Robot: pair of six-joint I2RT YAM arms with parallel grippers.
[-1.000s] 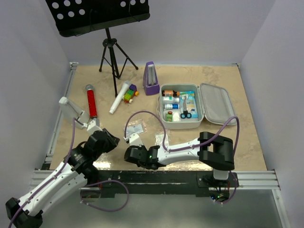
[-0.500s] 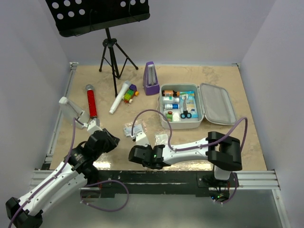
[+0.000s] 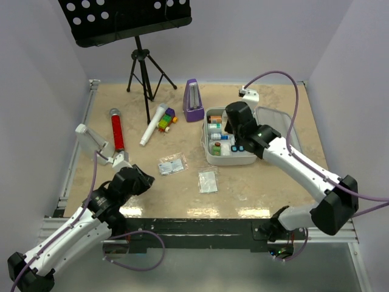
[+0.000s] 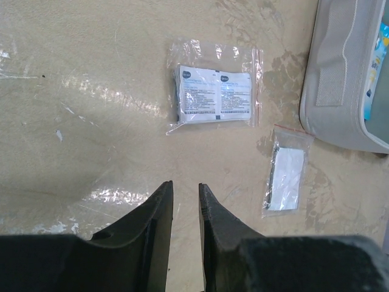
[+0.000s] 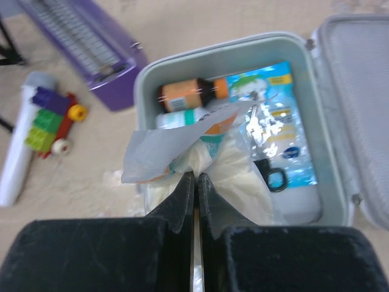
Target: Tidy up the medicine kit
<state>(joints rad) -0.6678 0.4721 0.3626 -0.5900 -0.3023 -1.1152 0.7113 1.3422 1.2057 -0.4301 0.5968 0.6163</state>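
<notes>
Dropping a clear pouch (image 5: 182, 149) into the open medicine kit (image 3: 234, 161), right of centre on the worktop (image 3: 255, 188)

Pinched by its top edge in the closed right gripper (image 5: 194, 176), above the bottles (image 5: 182, 94). Best lowered straight toward the gap beside the scissors (image 5: 273, 176), released only below the rim. Left gripper (image 4: 185, 188): narrowly parted, empty, near the wipes packet (image 4: 216, 91), toward the front-left.
</notes>
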